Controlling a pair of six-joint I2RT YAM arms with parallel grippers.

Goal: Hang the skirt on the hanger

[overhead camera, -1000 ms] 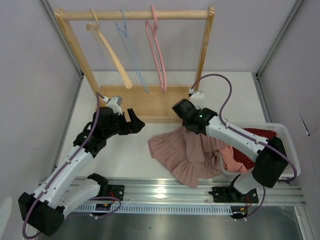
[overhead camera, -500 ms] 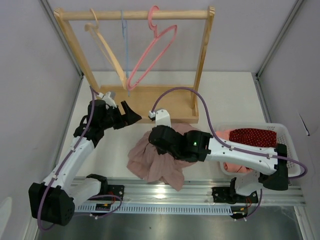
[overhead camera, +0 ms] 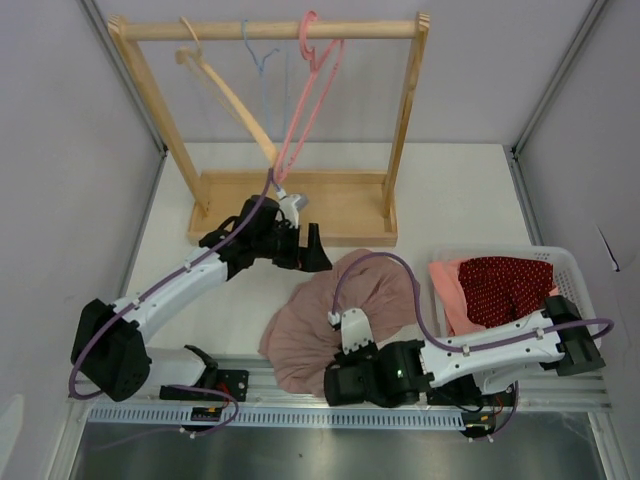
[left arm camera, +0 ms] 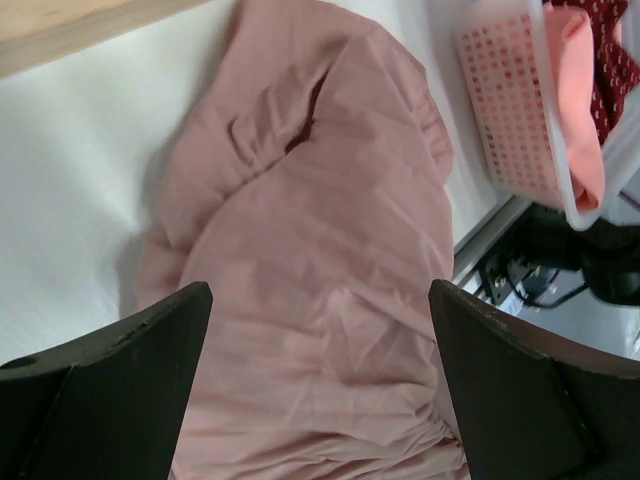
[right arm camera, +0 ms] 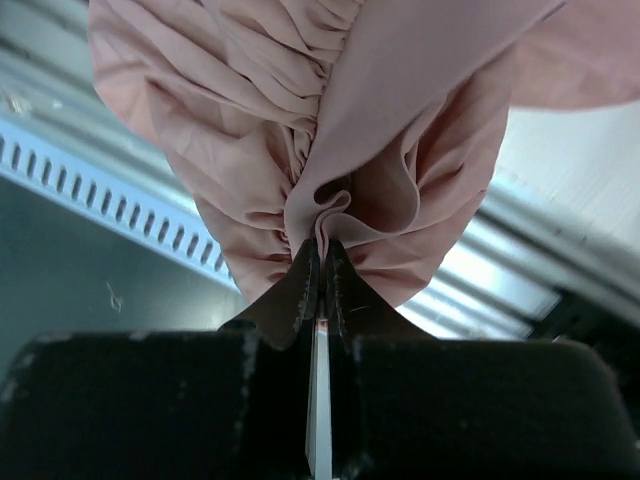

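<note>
While the pink skirt (overhead camera: 345, 305) lies bunched on the tabletop (overhead camera: 470, 200) near its front edge, a gathered fold of its fabric is clamped between the closed fingers of the right tool (right arm camera: 320, 255), low over the metal rail (overhead camera: 260, 385). The left tool (left arm camera: 318, 295) is held above the skirt with its fingers spread wide and nothing between them. The pink hanger (overhead camera: 305, 95) is hung, tilted, on the wooden rack (overhead camera: 270, 30), well apart from the skirt. Other garments are contained in the white basket (overhead camera: 585, 300) at the right.
</note>
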